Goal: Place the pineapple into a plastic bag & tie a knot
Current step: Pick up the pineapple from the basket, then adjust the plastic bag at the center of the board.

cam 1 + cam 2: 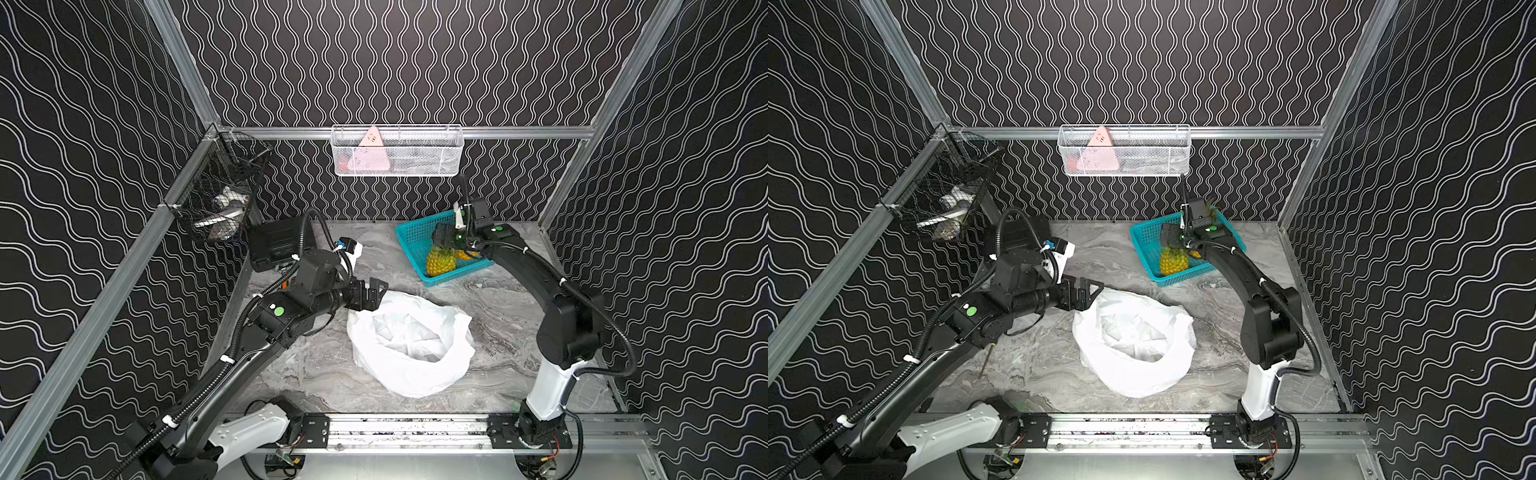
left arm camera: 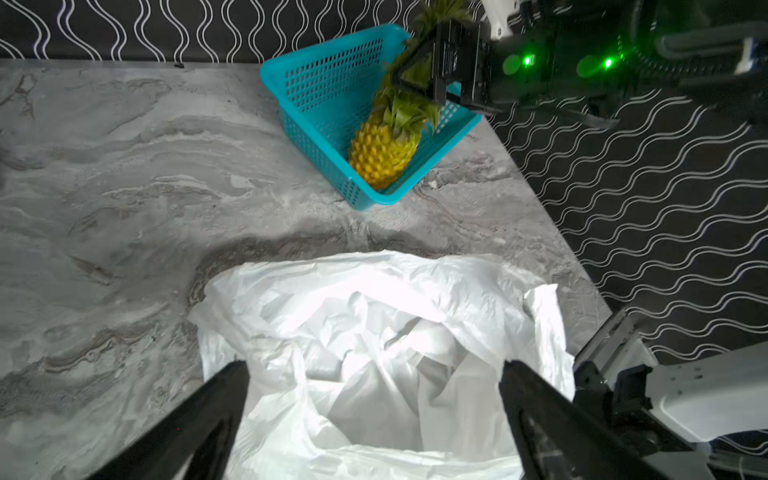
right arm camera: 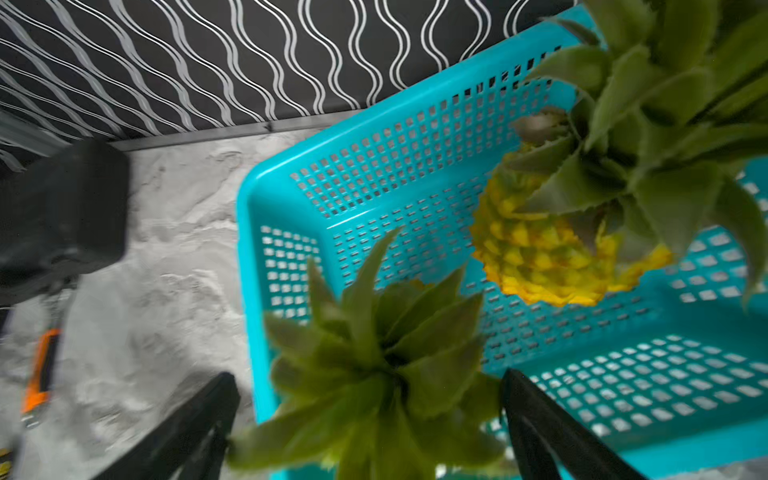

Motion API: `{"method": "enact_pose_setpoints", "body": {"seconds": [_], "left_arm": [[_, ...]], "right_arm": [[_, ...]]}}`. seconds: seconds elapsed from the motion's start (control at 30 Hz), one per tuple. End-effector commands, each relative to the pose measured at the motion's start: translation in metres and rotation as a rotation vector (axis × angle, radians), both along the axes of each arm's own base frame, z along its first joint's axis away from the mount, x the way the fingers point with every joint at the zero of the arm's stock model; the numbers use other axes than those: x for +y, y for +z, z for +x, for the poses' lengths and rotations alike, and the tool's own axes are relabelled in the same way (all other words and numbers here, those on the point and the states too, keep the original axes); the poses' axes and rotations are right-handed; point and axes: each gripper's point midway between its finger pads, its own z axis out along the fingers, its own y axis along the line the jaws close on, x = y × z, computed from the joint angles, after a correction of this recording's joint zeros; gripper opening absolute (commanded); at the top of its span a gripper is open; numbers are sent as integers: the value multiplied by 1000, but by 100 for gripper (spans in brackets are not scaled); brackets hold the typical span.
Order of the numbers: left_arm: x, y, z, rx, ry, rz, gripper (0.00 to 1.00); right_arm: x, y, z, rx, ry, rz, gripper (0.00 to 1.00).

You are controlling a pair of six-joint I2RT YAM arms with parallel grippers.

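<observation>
The right claw point(image 3: 370, 376), spread, straddles the pineapple point(image 3: 415, 332) leaves in the basket point(image 3: 374, 187). The left claw point(image 2: 374, 365) gapes over the far-left edge of the bag point(image 2: 374, 291).

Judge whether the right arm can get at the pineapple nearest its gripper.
Probably yes: the right gripper hangs open over the basket, jaws astride the crown of that pineapple, nothing between.

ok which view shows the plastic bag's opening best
The left wrist view: the plastic bag fills much of the picture, its open mouth and inside seen close, between the fingers of the open left gripper. Both top views show the whole bag on the table, smaller. The right wrist view misses it.
</observation>
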Motion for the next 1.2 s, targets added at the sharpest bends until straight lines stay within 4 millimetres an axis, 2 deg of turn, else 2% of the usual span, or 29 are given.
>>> {"method": "enact_pose_setpoints", "body": {"seconds": [0.0,0.1,0.17,0.2,0.27,0.43,0.57,0.6,0.73,0.8,0.9,0.97,1.03,1.07,1.13,1.17], "left_arm": [[4,-15,-2,20,-1,43,99],[9,-19,0,30,23,65,99],[13,-20,-1,34,41,80,99],[15,-21,0,34,50,90,99],[20,-24,-1,39,65,111,99],[21,-29,0,48,74,116,99],[23,-34,4,58,107,119,99],[25,-36,5,60,118,122,99],[27,-44,15,89,166,131,93],[26,-50,25,122,191,139,93],[28,-59,45,145,249,178,93],[33,-69,59,160,292,231,93],[39,-81,68,180,326,278,93],[39,-86,73,189,330,296,92],[32,-99,81,214,318,298,92],[26,-107,83,238,297,288,91]], "right_arm": [[-2,-20,10,1,-34,-87,100],[-2,-47,15,18,-52,-111,100],[-2,-55,17,29,-50,-123,98],[0,-67,18,47,-40,-127,96],[2,-78,20,62,-27,-138,87],[0,-72,21,38,-34,-137,61],[-6,-63,21,14,-52,-158,51],[-6,-45,21,-27,-52,-150,48],[-10,1,20,-146,-52,-147,33],[-13,33,16,-220,-57,-134,30],[-18,89,-2,-324,-67,-109,29],[-20,133,-28,-399,-58,-81,27],[-19,168,-61,-454,-39,-33,27],[-6,183,-86,-474,4,12,27],[3,202,-127,-491,56,103,27],[10,206,-148,-486,90,145,27]]}}
